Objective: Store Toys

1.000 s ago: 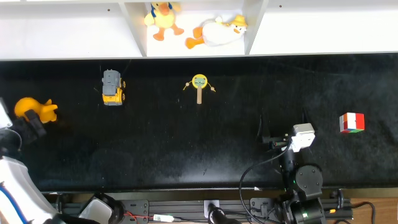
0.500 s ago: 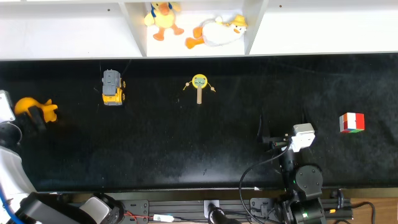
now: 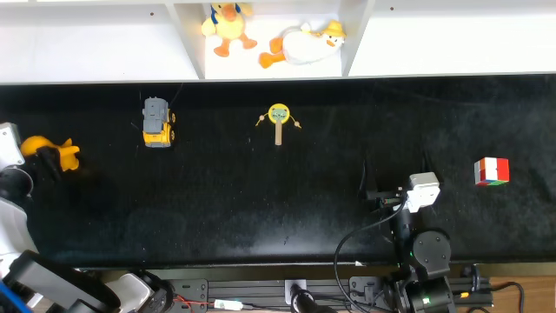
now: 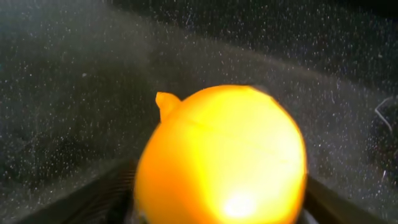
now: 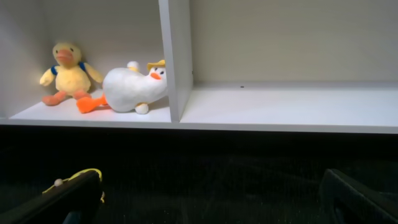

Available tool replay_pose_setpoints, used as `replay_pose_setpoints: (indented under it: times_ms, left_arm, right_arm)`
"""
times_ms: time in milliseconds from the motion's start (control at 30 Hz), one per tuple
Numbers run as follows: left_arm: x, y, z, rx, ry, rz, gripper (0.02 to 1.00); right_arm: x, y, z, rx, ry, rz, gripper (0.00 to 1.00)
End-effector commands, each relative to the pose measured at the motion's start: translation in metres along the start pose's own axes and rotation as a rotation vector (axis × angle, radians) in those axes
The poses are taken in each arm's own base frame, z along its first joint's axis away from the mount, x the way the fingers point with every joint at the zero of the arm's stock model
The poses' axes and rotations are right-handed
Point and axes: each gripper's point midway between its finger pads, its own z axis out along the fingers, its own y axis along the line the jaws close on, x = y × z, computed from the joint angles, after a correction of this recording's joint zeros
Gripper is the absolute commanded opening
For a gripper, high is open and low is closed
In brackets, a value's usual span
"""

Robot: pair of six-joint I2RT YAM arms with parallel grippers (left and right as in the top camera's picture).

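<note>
An orange rubber-duck toy (image 3: 36, 146) lies at the far left of the black mat. My left gripper (image 3: 50, 162) sits right at it. In the left wrist view the orange toy (image 4: 221, 165) bulges between the two fingers of my left gripper (image 4: 219, 205), which are still closing. My right gripper (image 3: 375, 196) is held up near the mat's front right, open and empty, and in its wrist view my right gripper (image 5: 211, 193) faces the white shelf (image 5: 286, 106). A yellow plush duck (image 3: 228, 24) and a white plush duck (image 3: 304, 45) lie in the shelf's middle bay.
A yellow-and-grey toy truck (image 3: 157, 122) and a small yellow rattle drum on a stick (image 3: 278, 120) lie on the mat's far half. A coloured cube (image 3: 491, 171) sits at the right. The shelf bay (image 5: 292, 102) beside the plush ducks holds nothing.
My left gripper has moved up the mat from just in front of the orange toy to around it. The right arm and the other toys have stayed put.
</note>
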Motion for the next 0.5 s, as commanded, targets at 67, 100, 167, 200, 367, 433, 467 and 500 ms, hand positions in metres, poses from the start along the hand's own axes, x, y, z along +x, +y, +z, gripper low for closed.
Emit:
replay_pose_setpoints:
  times_ms: [67,100,167,200,367,433,467,500]
  left_arm:
    - [-0.0146,0.0025,-0.0046,0.004,-0.044,0.025,0.601]
    - [-0.0149,0.0026,-0.0047,0.003,-0.044,0.025,0.59]
    - [-0.015,0.0027,-0.0047,0.003,-0.045,0.025,0.546]
    - [-0.015,0.0027,-0.0047,0.003,-0.045,0.025,0.518]
    - [-0.0164,0.0029,-0.0056,0.001,-0.05,0.02,0.417]
    - [-0.0171,0.0029,-0.0064,0.0,-0.052,0.02,0.391]
    - [-0.0174,0.0028,-0.0067,0.0,-0.053,0.018,0.362]
    - [-0.0178,0.0027,-0.0071,-0.001,-0.055,0.017,0.338]
  right_arm:
    - [0.0034,0.0007,0.0002,-0.003,0.0,-0.003,0.996]
    - [0.0033,0.0007,0.0002,-0.003,0.0,-0.003,0.996]
    - [0.0034,0.0007,0.0002,-0.003,0.0,-0.003,0.996]
    - [0.0033,0.0007,0.0002,-0.003,0.0,-0.003,0.993]
    - [0.0034,0.0007,0.0002,-0.003,0.0,-0.003,0.993]
    - [0.0033,0.0007,0.0002,-0.003,0.0,-0.003,0.993]
    - [0.0033,0.0007,0.0002,-0.003,0.0,-0.003,0.996]
    - [0.0033,0.0007,0.0002,-0.003,0.0,-0.003,0.996]
